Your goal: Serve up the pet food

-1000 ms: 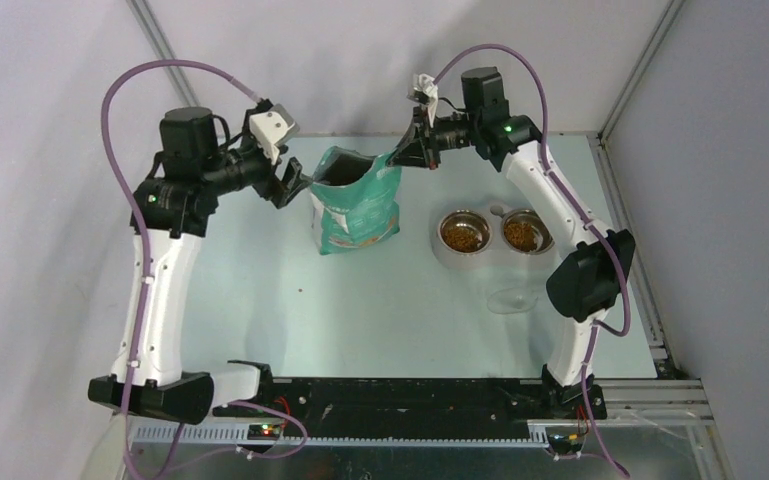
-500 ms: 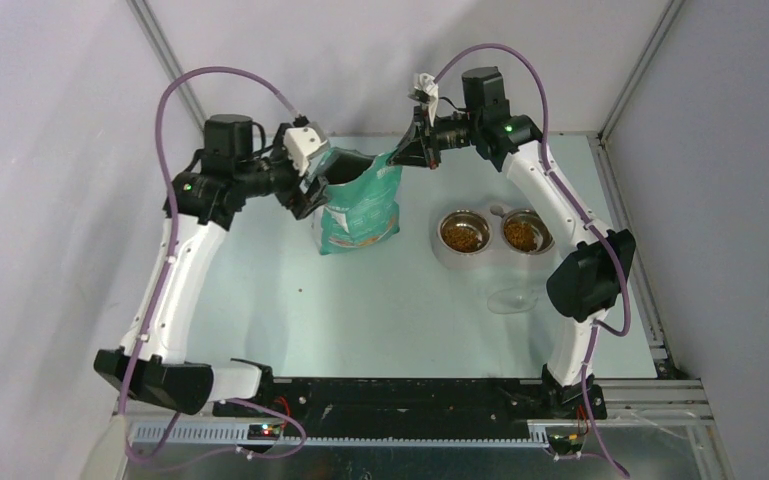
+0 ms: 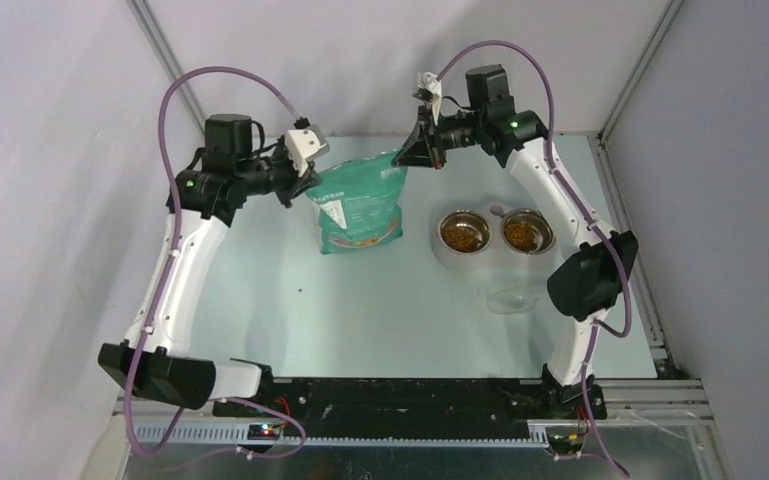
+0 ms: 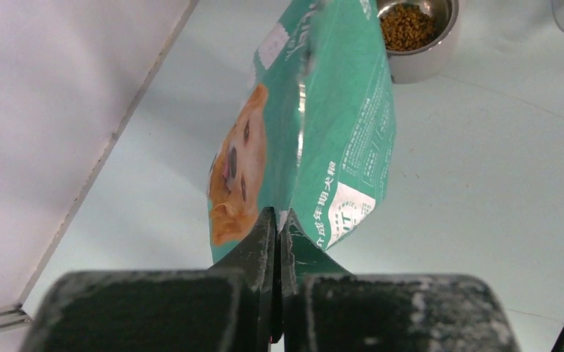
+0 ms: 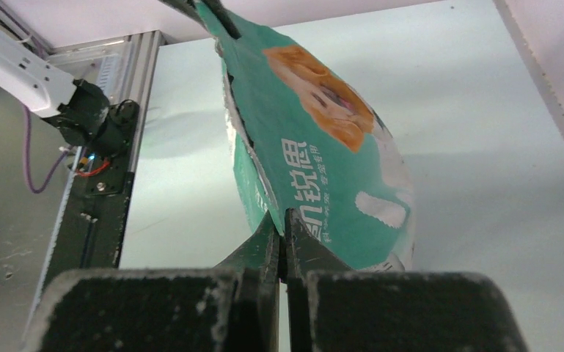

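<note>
Left end effector point(image 4: 276, 218) and right end effector point(image 5: 279, 220) each clench a top corner of the bag point(image 3: 360, 208). Pet food point(image 3: 465, 235) lies in both bowls point(image 3: 442, 231) right of the middle of the bench point(image 3: 380, 320). Serving looks done, bag stowage outstanding.

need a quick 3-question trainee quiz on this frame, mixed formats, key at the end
1. True or false: the left gripper stands open beside the teal-green dog-print food bag.
2. How many round steel bowls hold brown kibble pellets? A) none B) one C) two
3. Fill in: the right gripper is shut on the ___.
Key: 1 false, it is shut on the bag's top corner. 2 C. 3 bag.
</note>
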